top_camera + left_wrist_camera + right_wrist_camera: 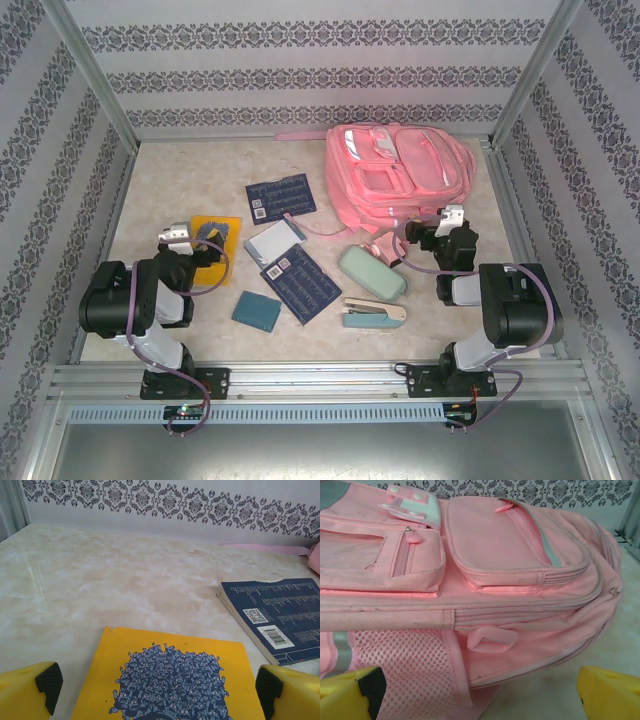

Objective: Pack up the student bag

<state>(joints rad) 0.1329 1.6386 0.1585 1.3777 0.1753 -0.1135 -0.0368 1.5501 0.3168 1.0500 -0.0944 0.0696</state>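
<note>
While my left claw [155,687] and right claw [480,692] sit spread, empty, student bag [520,545] lies pockets-up on desk [620,645] just ahead of right claw, long axis crosswise, rounded top toward its right.

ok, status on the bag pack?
Left fingers open, empty, above yellow illustrated book. Right fingers open, empty, facing large pink fabric backpack; it looks zipped shut.
</note>
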